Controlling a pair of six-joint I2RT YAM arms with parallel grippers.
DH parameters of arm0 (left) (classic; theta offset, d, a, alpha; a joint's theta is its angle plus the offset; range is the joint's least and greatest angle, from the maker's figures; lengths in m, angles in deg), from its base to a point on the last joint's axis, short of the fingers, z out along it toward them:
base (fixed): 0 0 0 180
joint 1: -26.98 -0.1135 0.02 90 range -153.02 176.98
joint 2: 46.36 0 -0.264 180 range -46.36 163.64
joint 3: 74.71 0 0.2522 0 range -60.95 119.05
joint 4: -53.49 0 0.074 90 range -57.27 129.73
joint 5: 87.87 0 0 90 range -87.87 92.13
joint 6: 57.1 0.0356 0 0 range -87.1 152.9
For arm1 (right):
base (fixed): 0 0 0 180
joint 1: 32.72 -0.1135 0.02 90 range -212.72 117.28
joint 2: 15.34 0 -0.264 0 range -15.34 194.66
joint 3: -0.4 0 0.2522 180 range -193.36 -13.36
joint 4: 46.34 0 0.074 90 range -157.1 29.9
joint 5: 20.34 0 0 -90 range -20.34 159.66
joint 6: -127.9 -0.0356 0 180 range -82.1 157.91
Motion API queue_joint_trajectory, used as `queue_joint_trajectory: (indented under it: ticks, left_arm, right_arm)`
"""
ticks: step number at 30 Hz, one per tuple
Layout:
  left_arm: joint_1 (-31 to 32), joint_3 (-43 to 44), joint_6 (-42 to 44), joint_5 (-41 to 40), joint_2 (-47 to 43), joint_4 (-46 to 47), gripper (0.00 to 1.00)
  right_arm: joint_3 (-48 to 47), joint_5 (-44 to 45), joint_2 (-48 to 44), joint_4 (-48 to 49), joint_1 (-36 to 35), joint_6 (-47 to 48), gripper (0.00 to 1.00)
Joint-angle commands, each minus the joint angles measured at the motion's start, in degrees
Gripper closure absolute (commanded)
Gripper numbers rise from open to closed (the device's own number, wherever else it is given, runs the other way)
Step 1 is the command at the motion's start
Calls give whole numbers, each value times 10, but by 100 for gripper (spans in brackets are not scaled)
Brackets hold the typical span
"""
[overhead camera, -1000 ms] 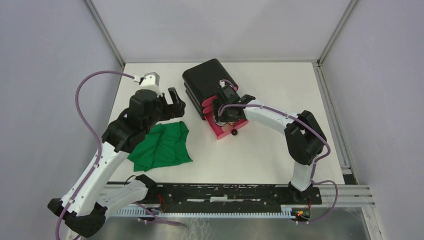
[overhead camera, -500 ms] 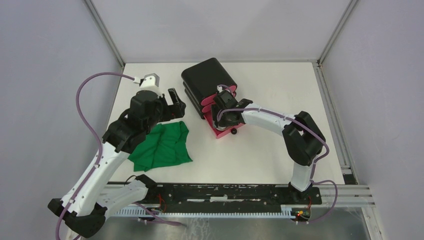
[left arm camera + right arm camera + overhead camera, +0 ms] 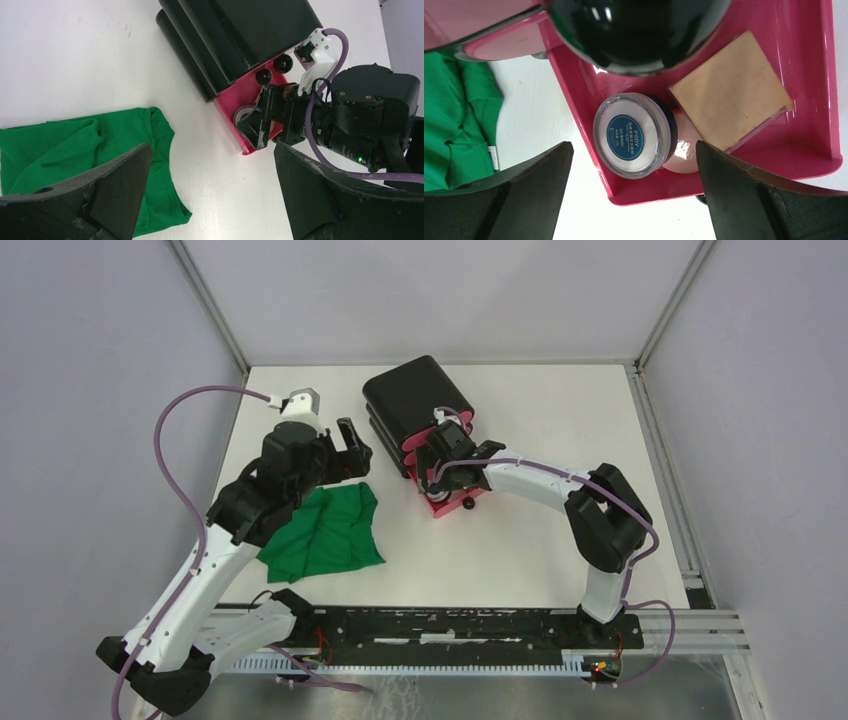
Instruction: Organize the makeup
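In the right wrist view, the pulled-out pink drawer [image 3: 804, 75] holds part of the makeup. A round white-rimmed compact [image 3: 634, 134] with a blue label lies near its front corner. A pink round puff [image 3: 684, 152] shows partly from under the compact, and a tan square pad [image 3: 730, 102] lies beside it. My right gripper [image 3: 634, 200] hangs open just above the drawer [image 3: 447, 504], touching nothing. My left gripper [image 3: 215, 195] is open and empty over bare table, between the green cloth [image 3: 75, 150] and the drawer [image 3: 235, 107]. The sponges and the tube are out of view.
The black box [image 3: 410, 395] stands at the table's back middle, its drawers with round black knobs [image 3: 263, 76] facing the right arm. The green cloth [image 3: 325, 530] lies crumpled at the front left. Grey walls close in the table [image 3: 560, 540] on three sides.
My right gripper has stayed in place over the pink drawer and its jaws have opened wide. The left arm has not moved.
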Motion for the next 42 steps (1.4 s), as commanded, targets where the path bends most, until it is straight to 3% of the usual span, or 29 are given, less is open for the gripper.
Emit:
queue_joint_trajectory:
  ticks: [1,6,10,18,23,39,42]
  left_arm:
    - [-3,-3,-14,-4,-17,10,1]
    - [-3,-23,-22,-5,-28,12,1]
    - [-3,-40,-27,-4,-37,23,1]
    - [-3,-46,-29,-4,-46,22,1]
    - [-3,-47,-28,-12,-51,16,1]
    - [-2,-46,-29,-15,-43,17,1]
    - [-3,-44,-31,-11,-37,17,1]
  right_arm:
    - [22,0,-56,56,-6,-1,0]
    - [91,-19,-121,74,-9,-15,7]
    - [137,-1,-153,92,-9,-18,31]
    - [134,5,-132,87,-10,-22,74]
    - [129,16,-115,89,-10,-25,92]
    - [39,51,-12,152,-10,-33,91]
    - [12,67,-1,115,-9,-24,89]
